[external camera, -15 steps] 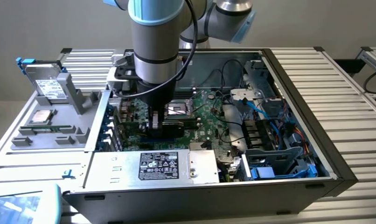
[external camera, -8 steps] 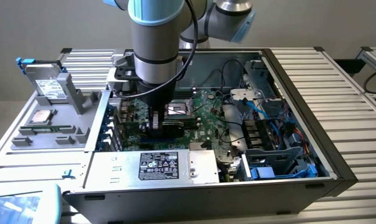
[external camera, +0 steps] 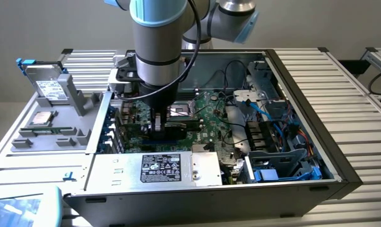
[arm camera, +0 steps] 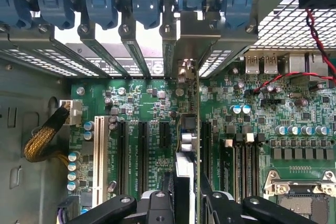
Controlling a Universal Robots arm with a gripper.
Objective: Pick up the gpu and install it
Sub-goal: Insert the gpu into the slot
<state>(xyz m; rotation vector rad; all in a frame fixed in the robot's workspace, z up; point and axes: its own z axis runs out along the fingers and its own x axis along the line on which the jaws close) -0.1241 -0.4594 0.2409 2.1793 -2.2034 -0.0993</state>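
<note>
We see the arm [external camera: 156, 47] reaching straight down into the open computer case [external camera: 304, 94], which lies on its side on the ribbed metal bench [external camera: 354, 85]. In the wrist view the jaws are clamped on the gpu [arm camera: 185, 174], one finger [arm camera: 157, 205] on each flat face. The card stands on edge over the green motherboard [arm camera: 147, 108]. It lies in line with the black expansion slots [arm camera: 142, 150], with the white slot [arm camera: 98, 156] further off to one side. Its silver end bracket [arm camera: 187, 40] reaches the case's rear wall, beneath the row of blue slot clips [arm camera: 100, 3]. The jaws hide the card's lower edge, so we cannot tell whether it is seated in its slot or only resting just above it. The CPU socket [arm camera: 299, 192] sits near the card on the side away from the white slot, and a yellow braided cable [arm camera: 42, 140] is plugged in at the board's edge on the white slot's side. In the exterior view, the power supply [external camera: 159, 168] fills the near corner of the case. A grey holder [external camera: 52, 123] carrying a drive [external camera: 52, 90] stands outside it, at the exterior view's left.
</note>
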